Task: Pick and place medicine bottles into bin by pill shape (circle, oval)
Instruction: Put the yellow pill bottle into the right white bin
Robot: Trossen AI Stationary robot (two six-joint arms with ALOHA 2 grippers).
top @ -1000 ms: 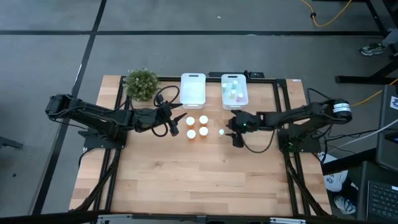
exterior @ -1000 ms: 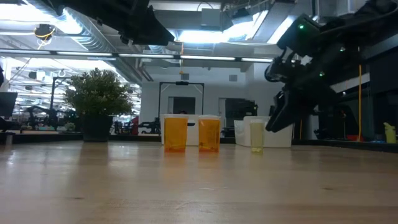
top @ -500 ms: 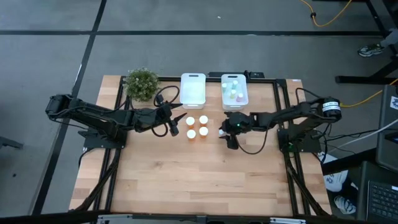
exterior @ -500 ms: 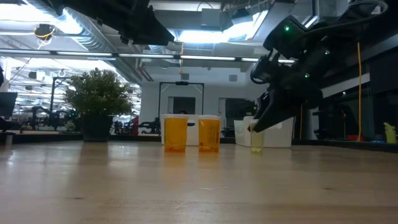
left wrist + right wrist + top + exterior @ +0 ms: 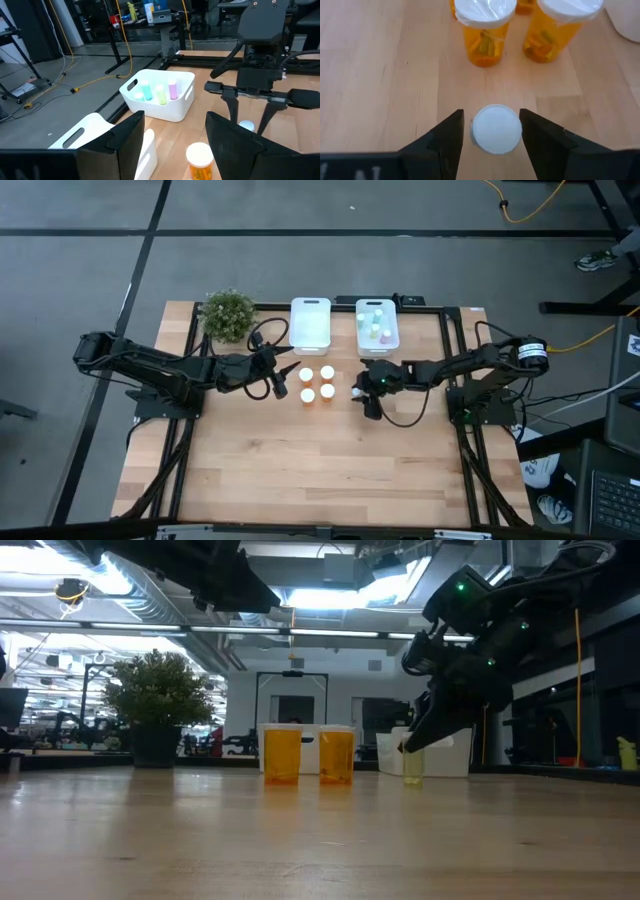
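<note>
Overhead, table-level and wrist cameras share the orange bottles (image 5: 316, 384).

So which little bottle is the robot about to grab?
The small pale bottle with the white cap, standing alone. It sits between the right pincer's open fingers; the orange bottles stand farther off.

The right pincer (image 5: 490, 131) stands over a small bottle (image 5: 496, 128), one finger on each side of its cap. Just ahead of it stand four capped bottles (image 5: 317, 384) in a square on the tabletop (image 5: 320, 470). Beyond those waits the left pincer (image 5: 279, 387). Off to one side sit two bins: the nearer (image 5: 377, 325) holding small bottles, the farther (image 5: 310, 323) beside it.
</note>
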